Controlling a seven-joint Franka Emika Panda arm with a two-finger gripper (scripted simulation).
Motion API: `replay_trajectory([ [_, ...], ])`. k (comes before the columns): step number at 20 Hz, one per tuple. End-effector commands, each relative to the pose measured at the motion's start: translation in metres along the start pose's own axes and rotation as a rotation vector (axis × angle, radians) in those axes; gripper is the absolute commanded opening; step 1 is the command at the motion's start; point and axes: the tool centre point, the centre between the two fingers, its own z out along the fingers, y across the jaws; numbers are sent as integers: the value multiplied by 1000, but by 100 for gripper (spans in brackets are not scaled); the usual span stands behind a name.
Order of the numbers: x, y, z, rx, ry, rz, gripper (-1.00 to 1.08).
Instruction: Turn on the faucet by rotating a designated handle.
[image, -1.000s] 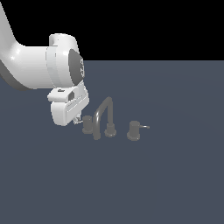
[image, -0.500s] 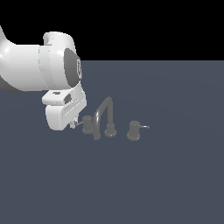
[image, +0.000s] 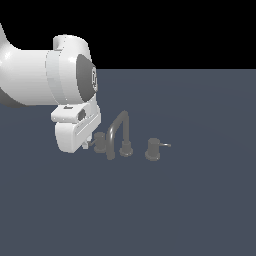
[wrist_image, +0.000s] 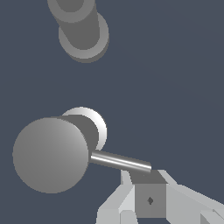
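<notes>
The faucet (image: 123, 131) is dull grey, its arched spout rising from a round base and curving down toward the exterior view's left. The handle (image: 100, 142) is the knob beside that outlet. In the wrist view it is a big round knob (wrist_image: 50, 154) with a thin lever rod (wrist_image: 120, 161) sticking out sideways. My gripper (wrist_image: 146, 180) is shut with nothing between its fingers, and its tip sits right against the far end of the rod. In the exterior view the gripper (image: 86, 145) is mostly hidden behind the white hand, just left of the handle.
A twin knob (image: 153, 149) with its own rod stands on the exterior view's right of the spout base. The spout's column (wrist_image: 81, 28) shows beyond the handle in the wrist view. The dark grey floor (image: 190, 210) spreads all around.
The white hand has sunk a little lower and edged toward the exterior view's left. The faucet and the twin knob look the same, but the handle's rod has turned.
</notes>
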Motion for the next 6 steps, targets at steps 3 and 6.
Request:
replay_trajectory([
  [3,43,-9,-1,0,10,37,-100],
  [6,56,-12,-1,0,12,45,-100],
])
